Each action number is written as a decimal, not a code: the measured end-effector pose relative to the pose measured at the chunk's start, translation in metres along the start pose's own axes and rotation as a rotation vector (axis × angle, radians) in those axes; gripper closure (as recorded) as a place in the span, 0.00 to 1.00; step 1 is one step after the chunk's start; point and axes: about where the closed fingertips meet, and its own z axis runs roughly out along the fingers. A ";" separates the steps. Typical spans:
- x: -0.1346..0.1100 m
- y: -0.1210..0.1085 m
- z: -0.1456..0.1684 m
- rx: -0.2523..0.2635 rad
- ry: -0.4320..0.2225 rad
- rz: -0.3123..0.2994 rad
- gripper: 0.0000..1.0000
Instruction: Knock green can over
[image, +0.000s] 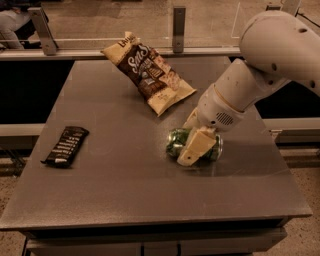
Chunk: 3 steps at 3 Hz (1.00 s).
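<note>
The green can (176, 141) lies on its side on the grey table (110, 195), right of centre, with its long axis running left to right. My gripper (195, 136) is right over the can, and its pale tip covers the can's middle. Green shows on both sides of that tip. The white arm (260, 65) comes down to it from the upper right.
A brown and cream chip bag (150, 75) lies at the back of the table, just behind the can. A dark snack bar wrapper (65, 146) lies near the left edge. A rail with metal posts (178, 27) runs behind the table.
</note>
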 end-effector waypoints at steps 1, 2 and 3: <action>-0.001 0.001 0.000 0.001 0.001 -0.002 0.00; -0.002 0.001 -0.004 -0.002 0.010 -0.005 0.00; -0.001 -0.009 -0.043 0.068 0.065 -0.004 0.00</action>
